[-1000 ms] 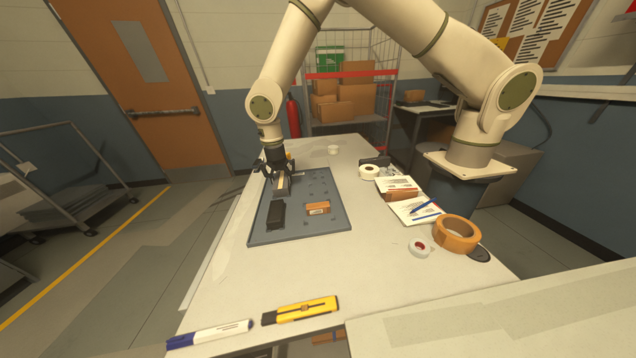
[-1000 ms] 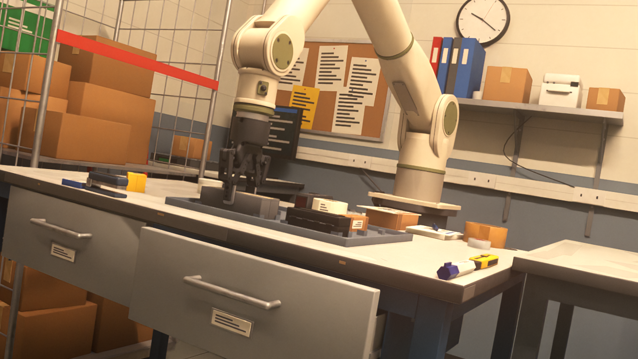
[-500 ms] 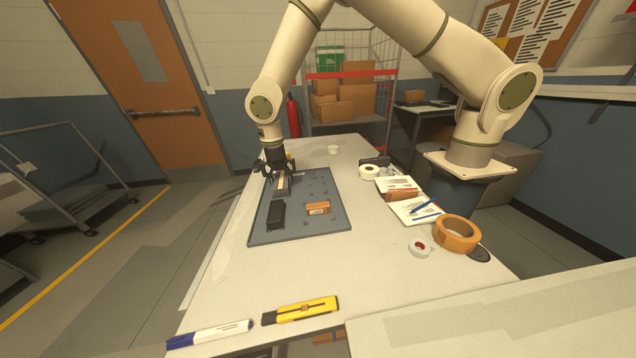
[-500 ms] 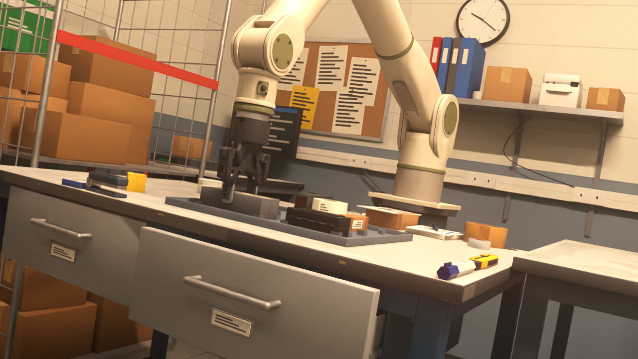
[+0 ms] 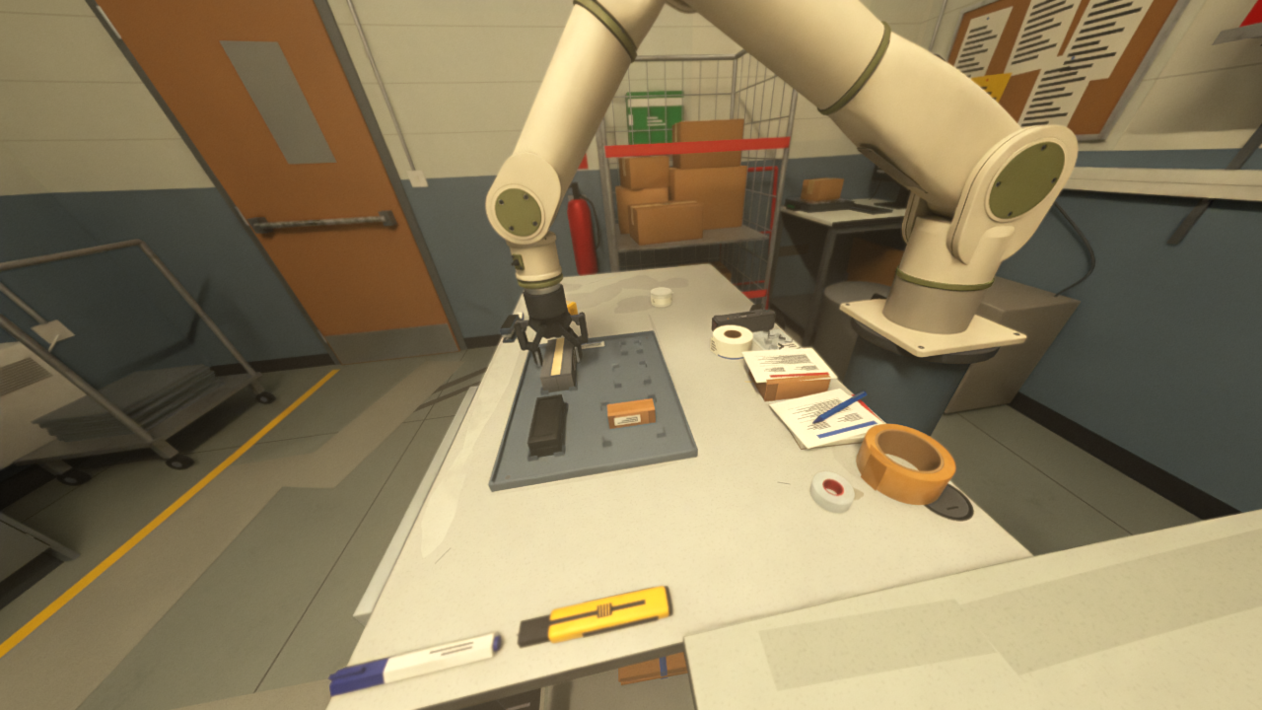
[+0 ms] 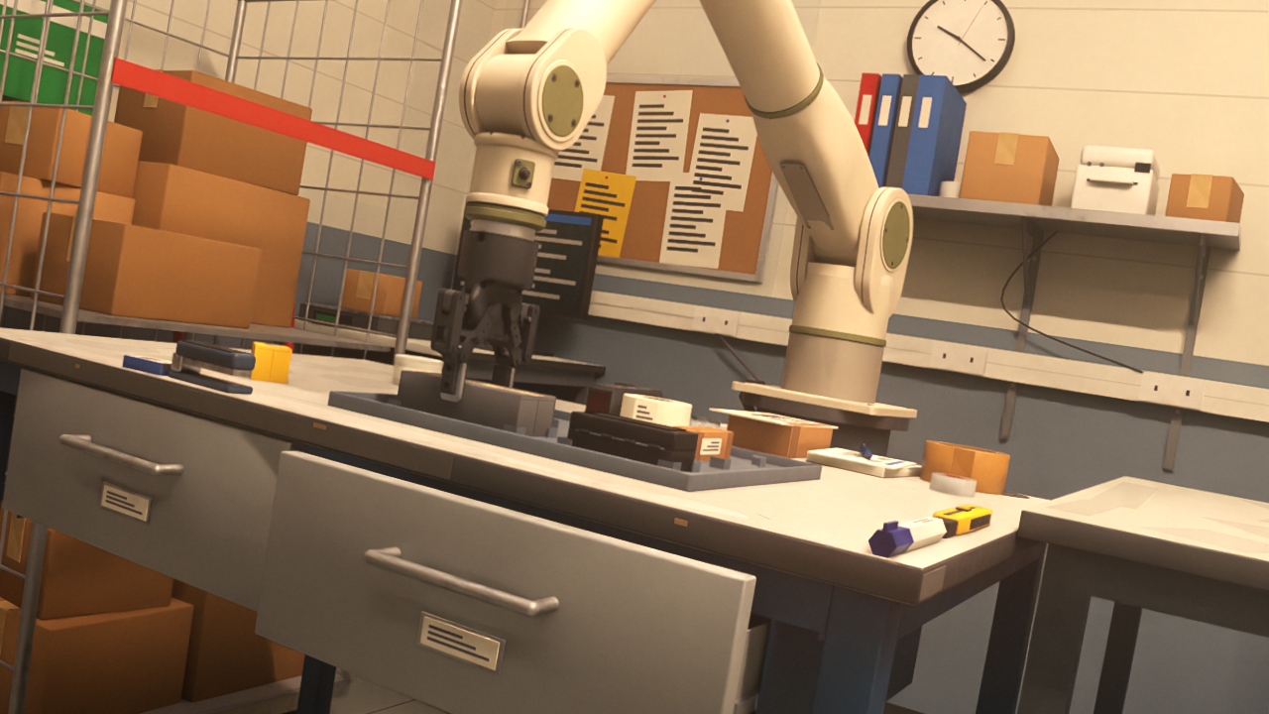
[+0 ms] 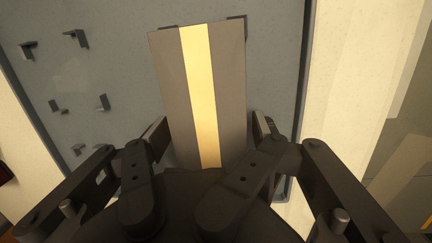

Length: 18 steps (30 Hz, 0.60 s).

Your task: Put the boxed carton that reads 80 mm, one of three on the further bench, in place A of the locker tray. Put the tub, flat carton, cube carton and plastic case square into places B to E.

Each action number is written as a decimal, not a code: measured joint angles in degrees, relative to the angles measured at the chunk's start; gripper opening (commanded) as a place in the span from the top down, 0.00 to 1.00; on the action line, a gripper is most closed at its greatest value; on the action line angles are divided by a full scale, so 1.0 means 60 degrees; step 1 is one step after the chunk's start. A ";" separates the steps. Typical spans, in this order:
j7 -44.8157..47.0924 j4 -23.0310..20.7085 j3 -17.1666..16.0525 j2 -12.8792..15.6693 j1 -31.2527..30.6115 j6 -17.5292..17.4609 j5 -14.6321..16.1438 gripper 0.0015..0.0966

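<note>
The flat carton (image 7: pixel 200 90), grey-brown with a yellow tape stripe, lies flat in the locker tray (image 5: pixel 596 411) at its far left corner. My gripper (image 7: pixel 208 130) stands open over the carton's far end and holds nothing. The black plastic case (image 5: pixel 547 424) lies in the tray just in front of the carton. A small orange boxed carton (image 5: pixel 631 412) with a label sits in the tray to the case's right. The white tub (image 5: pixel 661 296) stands on the bench beyond the tray. A yellow cube carton (image 6: pixel 271 361) sits on the bench's far left end.
A wire cage of cardboard boxes (image 5: pixel 688 190) stands behind the bench. Label rolls (image 5: pixel 732 340), papers with a pen (image 5: pixel 825 415), tape rolls (image 5: pixel 905 462), a utility knife (image 5: pixel 596 614) and a marker (image 5: pixel 415 662) lie around the tray. A drawer (image 6: pixel 497 577) stands open.
</note>
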 measured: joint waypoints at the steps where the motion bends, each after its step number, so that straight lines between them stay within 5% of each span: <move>1: 0.0001 0.0001 -0.0001 -0.0016 0.0000 0.0017 -0.0001 0.17; 18: 0.0024 -0.0056 -0.0024 -0.0655 0.0012 0.0698 -0.0029 0.17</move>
